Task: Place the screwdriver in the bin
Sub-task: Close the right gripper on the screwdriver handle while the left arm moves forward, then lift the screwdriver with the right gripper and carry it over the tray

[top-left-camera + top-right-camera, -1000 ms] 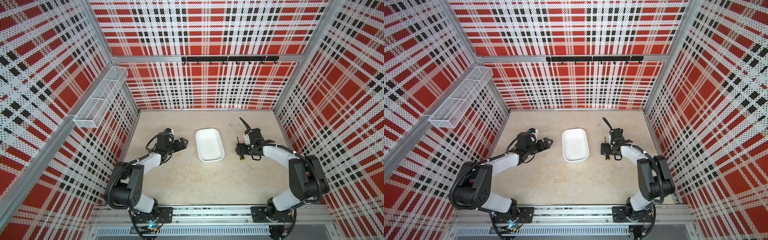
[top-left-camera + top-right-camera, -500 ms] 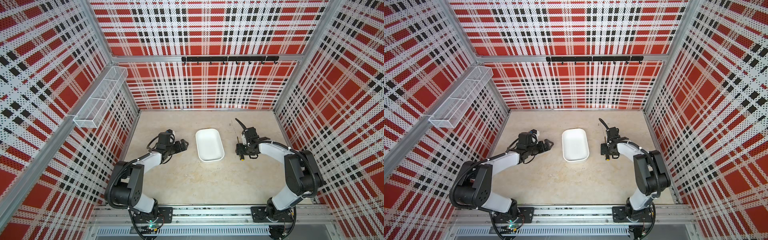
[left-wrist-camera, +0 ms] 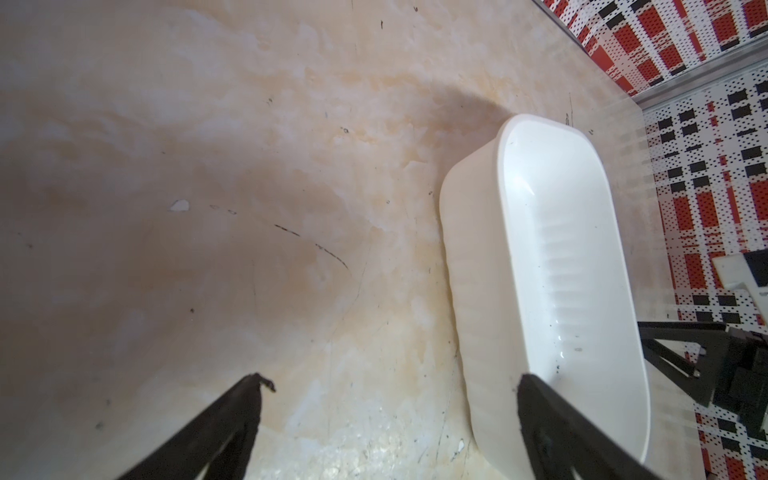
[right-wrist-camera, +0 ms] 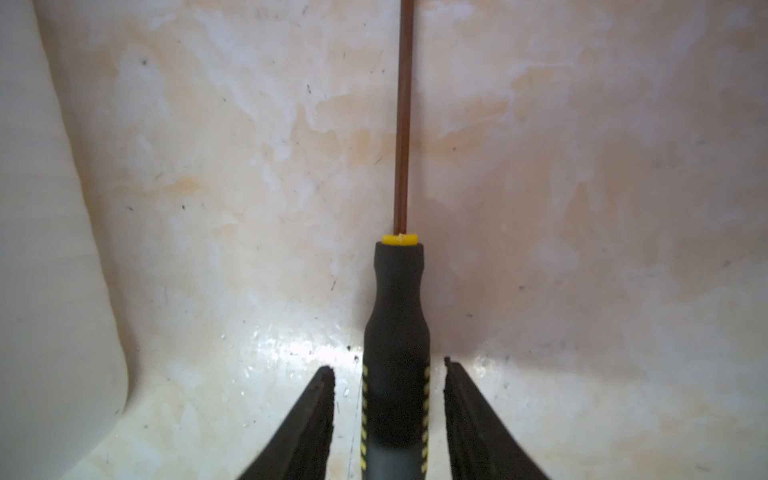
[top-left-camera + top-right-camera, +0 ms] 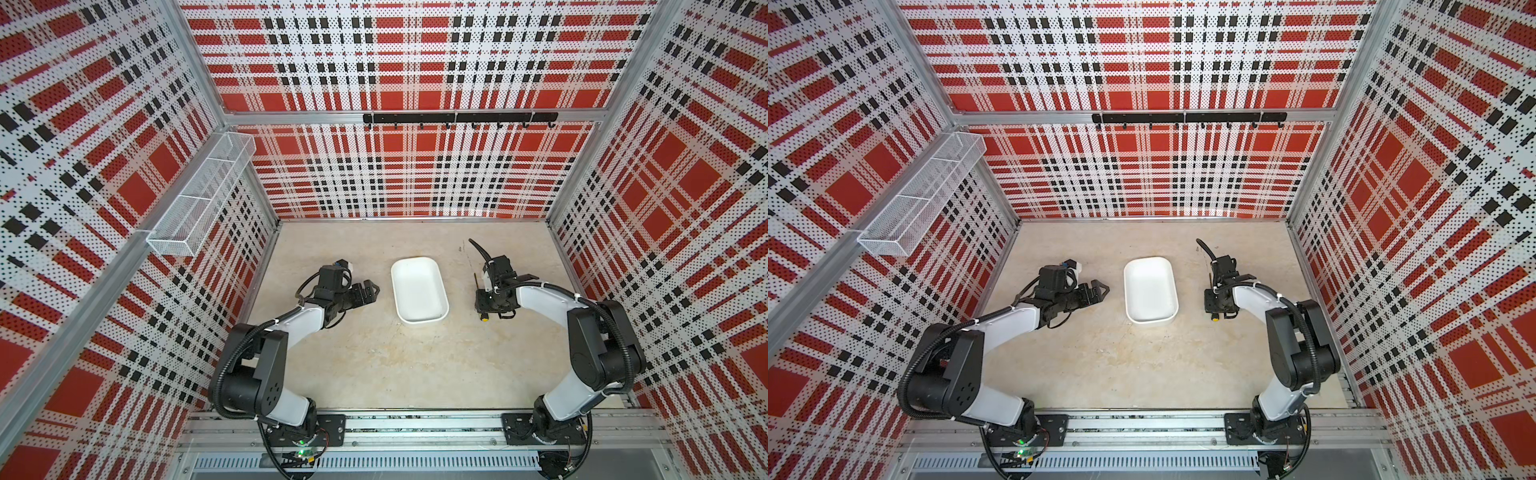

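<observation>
Beside the shallow white plastic bin (image 5: 419,291) lies the slim black-handled screwdriver (image 4: 397,299). Jaws of the right gripper (image 4: 389,365) have narrowed around its handle without touching, so a grasp seems imminent; the left gripper (image 3: 393,378) gapes empty.

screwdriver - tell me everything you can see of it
The screwdriver is slim: a thin brownish metal shaft, a yellow collar, a black rubbery-looking handle with yellow dashes and a yellow end cap. It lies flat on the beige table, outside the white bin. The right gripper straddles its handle, fingers a narrow gap away each side.
</observation>
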